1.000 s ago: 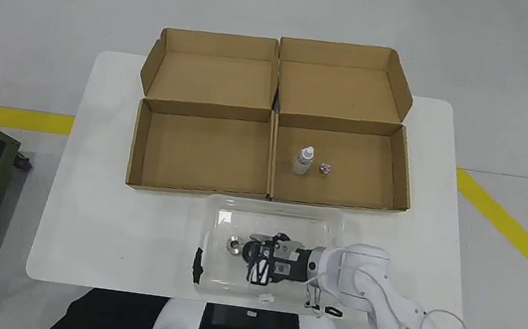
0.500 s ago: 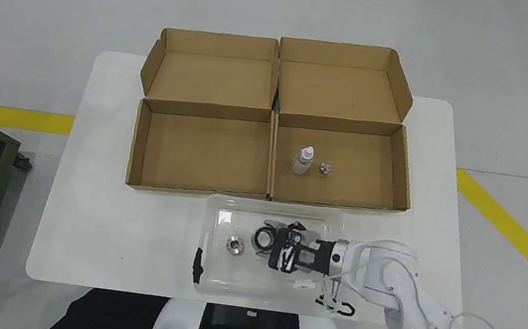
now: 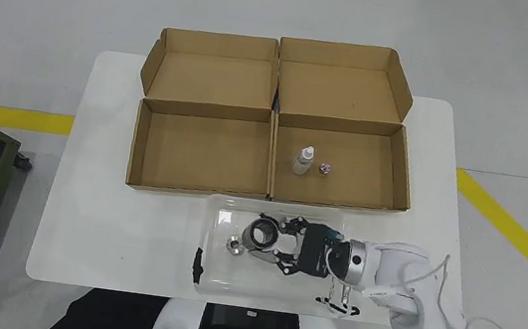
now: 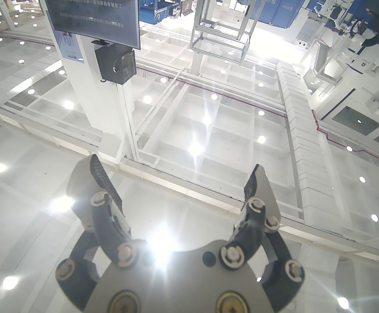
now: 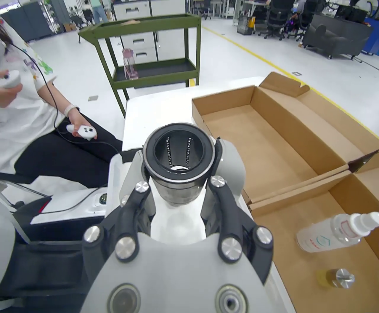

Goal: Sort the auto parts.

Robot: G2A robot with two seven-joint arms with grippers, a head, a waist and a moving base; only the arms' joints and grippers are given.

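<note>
One part is now lifted: over the last second the right gripper [image 5: 180, 166] has risen from the clear tray [image 3: 226, 212], clamping the cylindrical bearing [image 5: 177, 189] above it. Transfer to a cardboard box [image 3: 202, 153] likely follows. Left gripper [image 4: 177, 189]: wide, empty.

R hand [image 3: 265, 238] + bearing [image 3: 260, 232] | lifted off tray [image 3: 219, 221] floor | forearm swung out to right

- Bearing [image 5: 179, 161]: black rim, shiny steel body, rows of tiny silver balls inside.
- Boxes [image 3: 203, 152]: plain brown cardboard.
- Bottle [image 5: 328, 234]: clear, white sprayer, red-and-teal label marks.
- Small part [image 5: 336, 278]: silver top, seemingly yellowish body.
- Table [image 3: 100, 193]: white.
- Cart [image 5: 142, 28]: olive green.
</note>
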